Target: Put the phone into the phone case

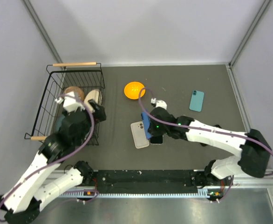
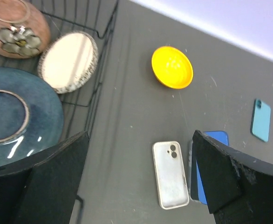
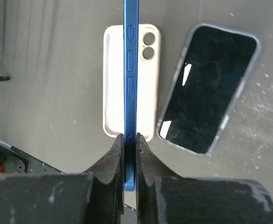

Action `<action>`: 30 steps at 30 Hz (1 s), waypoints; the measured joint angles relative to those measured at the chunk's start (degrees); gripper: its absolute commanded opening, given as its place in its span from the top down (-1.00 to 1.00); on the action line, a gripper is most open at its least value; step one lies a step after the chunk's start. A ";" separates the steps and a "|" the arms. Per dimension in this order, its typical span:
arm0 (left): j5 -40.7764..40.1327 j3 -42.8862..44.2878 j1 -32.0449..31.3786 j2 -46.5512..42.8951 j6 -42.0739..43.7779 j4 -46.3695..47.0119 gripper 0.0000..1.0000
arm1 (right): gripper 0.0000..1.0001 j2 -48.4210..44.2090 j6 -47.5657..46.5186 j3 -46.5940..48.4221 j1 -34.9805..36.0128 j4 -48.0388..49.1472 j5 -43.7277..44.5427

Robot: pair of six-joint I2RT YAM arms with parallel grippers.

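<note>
Blue-edged slim phone (image 3: 130, 56) — pinched by right tool (image 3: 130, 138).

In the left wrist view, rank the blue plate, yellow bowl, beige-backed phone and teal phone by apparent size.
1. blue plate, though partly cut off
2. beige-backed phone
3. yellow bowl
4. teal phone; it lies farther from the camera than the beige one, so the two may really match
</note>
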 measured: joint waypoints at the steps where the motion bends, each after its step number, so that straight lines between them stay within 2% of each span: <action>1: -0.76 -1.68 0.00 -2.47 0.44 0.48 -0.98 | 1.00 2.08 -0.31 1.70 0.42 -0.04 0.22; 5: -4.70 -8.50 0.04 -13.16 3.61 3.34 -0.98 | 1.00 11.89 -1.60 10.36 1.64 -1.68 0.92; 10: -6.45 -11.02 0.04 -17.99 6.64 5.16 -0.98 | 1.00 20.70 -2.62 18.01 2.03 -6.62 1.46; 19: -6.45 -12.17 0.04 -18.82 9.11 6.95 -0.98 | 0.96 29.57 -2.64 28.37 4.26 -19.43 7.32; 30: -6.86 -12.17 0.04 -19.15 10.19 7.32 -0.98 | 0.89 34.34 -1.16 32.81 8.13 -25.86 13.70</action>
